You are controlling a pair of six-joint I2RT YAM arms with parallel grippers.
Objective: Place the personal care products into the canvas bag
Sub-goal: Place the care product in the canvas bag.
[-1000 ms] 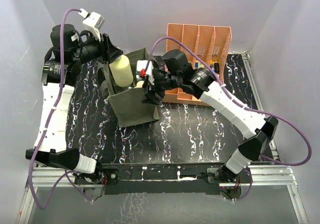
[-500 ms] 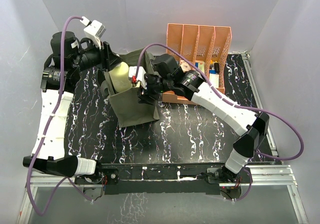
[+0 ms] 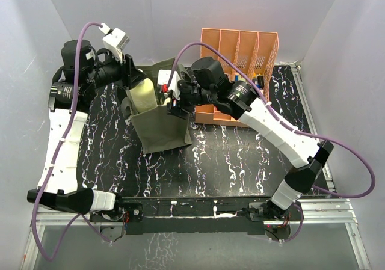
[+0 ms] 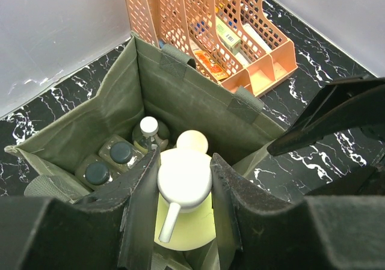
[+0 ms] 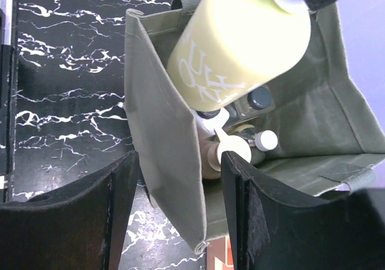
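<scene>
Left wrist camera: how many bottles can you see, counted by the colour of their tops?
2 dark-capped bottles
1 small white-capped bottle
1 cream-topped bottle
1 pale yellow bottle with a white pump top, in the left gripper
Total: 5 bottles

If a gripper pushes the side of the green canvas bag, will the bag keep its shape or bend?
The canvas bag would probably bend rather than resist: its fabric walls bow and crease. It likely would not slide easily, since the dark-capped bottles and others stand inside and weigh it down. The rim looks soft, so it may fold inward.
</scene>
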